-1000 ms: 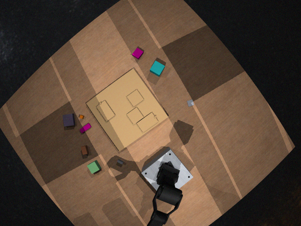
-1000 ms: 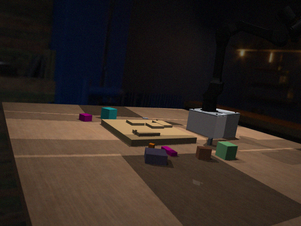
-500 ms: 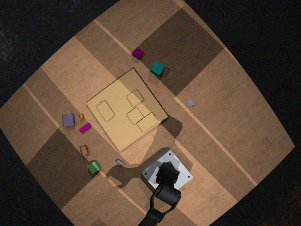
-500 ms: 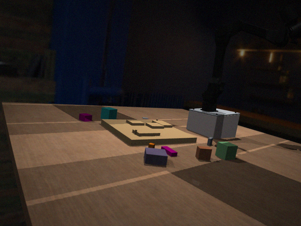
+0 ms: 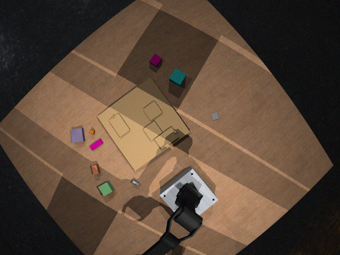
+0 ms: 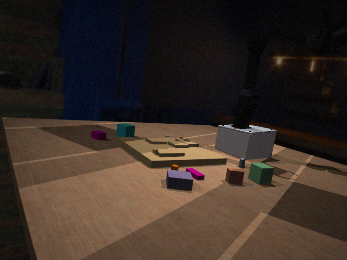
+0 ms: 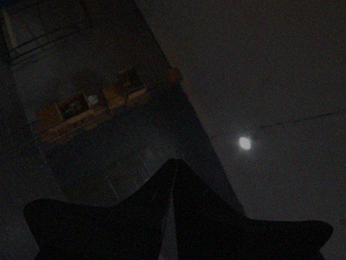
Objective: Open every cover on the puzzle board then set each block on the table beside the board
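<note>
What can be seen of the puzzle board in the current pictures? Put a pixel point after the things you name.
The puzzle board (image 5: 129, 153) (image 6: 201, 156) is a flat, thick rectangular slab, tan and wood-like, lying flat on the table. Four raised covers of the same colour sit on top, two with a small knob-like part at one end. Two covers lie close together; one stands apart near an edge. No well opening or block shows on it. Shadow darkens parts of it, and the arm is not touching it.
</note>
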Motion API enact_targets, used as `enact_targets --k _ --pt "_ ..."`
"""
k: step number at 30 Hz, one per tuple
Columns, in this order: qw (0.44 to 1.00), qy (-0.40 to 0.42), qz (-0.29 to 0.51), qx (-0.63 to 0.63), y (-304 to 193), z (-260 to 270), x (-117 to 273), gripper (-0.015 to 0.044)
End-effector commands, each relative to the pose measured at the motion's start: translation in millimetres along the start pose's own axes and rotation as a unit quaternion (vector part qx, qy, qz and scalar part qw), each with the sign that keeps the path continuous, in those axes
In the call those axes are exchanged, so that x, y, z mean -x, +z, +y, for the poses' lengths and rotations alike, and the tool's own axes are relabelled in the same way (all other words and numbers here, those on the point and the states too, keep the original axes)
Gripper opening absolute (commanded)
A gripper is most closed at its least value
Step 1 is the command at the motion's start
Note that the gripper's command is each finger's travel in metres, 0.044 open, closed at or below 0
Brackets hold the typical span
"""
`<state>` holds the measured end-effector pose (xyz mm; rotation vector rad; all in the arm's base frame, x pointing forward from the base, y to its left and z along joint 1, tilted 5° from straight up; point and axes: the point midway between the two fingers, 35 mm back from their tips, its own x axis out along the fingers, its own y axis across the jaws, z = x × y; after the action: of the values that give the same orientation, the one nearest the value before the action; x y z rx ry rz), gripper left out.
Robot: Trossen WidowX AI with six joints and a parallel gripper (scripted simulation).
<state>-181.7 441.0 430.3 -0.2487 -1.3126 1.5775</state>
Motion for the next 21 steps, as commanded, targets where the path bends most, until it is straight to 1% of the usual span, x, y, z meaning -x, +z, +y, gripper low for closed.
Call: enact_targets --k 1,21 --pt "1.000 0.006 0.025 -0.005 -19.9 -0.8 3.0 0.0000" --pt "0.987 0.027 0.158 -0.029 -121.8 -11.8 31.5 0.0000"
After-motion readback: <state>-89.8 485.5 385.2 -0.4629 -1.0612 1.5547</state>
